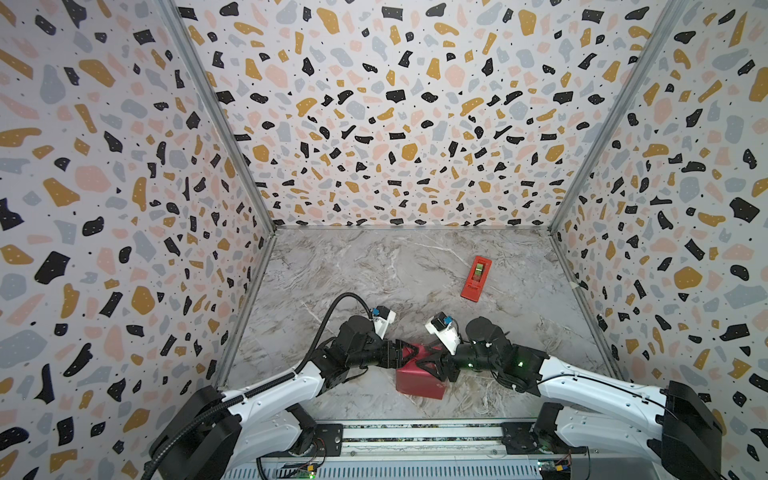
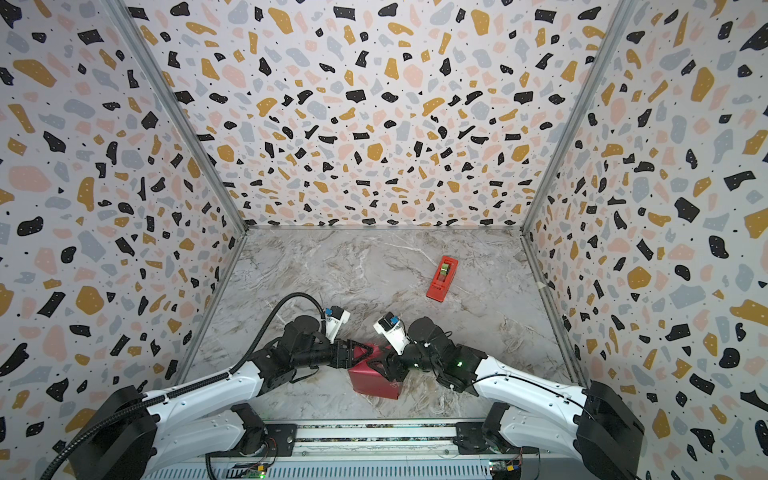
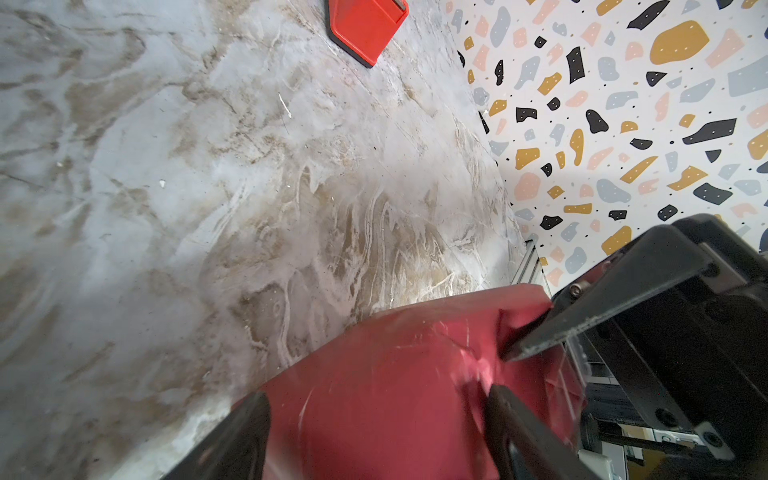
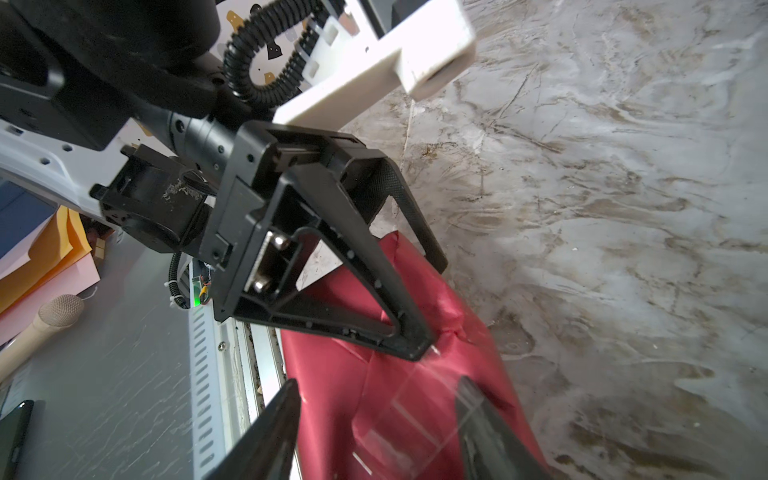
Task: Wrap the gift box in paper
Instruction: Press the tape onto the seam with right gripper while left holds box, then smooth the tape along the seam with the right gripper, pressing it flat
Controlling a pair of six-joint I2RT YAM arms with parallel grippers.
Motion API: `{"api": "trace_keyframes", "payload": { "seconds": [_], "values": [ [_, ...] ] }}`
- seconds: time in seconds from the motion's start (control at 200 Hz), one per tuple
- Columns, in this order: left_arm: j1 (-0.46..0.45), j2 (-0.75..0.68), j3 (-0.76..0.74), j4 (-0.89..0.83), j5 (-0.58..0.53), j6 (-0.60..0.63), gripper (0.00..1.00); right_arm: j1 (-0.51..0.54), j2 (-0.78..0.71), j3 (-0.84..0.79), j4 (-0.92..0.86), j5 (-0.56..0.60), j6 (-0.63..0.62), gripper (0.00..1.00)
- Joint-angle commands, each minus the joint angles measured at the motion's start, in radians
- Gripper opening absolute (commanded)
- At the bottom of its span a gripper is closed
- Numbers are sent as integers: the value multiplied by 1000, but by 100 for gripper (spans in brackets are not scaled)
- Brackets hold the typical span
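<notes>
table [image 1: 374, 266]: grey marbled top in front of me, walled on three sides.
paper [image 1: 419, 382]: dark red, folded into a squat block (its inside hidden), resting near my front edge.
tape dispenser [image 1: 476, 277]: red-orange, lying flat, well apart, farther back on my right.

Your left gripper [image 2: 366, 353] and right gripper [image 2: 377, 367] meet nearly tip to tip on the crimson paper [image 2: 372, 384], which sits boxy beneath both jaws. The red tape dispenser [image 2: 441, 278] lies well beyond the right jaws.
</notes>
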Motion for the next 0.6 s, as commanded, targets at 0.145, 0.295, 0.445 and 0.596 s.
{"api": "trace_keyframes", "payload": {
  "seconds": [0.145,0.295,0.445,0.596],
  "values": [
    [-2,37,-54,-289,-56,51,80,-8,18,110,-60,60,-6,67],
    [-3,36,-54,-291,-56,52,80,-15,17,157,-104,74,-11,71],
    [-3,33,-53,-299,-62,58,80,-15,-33,160,-153,73,10,69],
    [-3,28,-51,-306,-72,63,80,-6,-79,133,-194,39,57,52]
  ]
}}
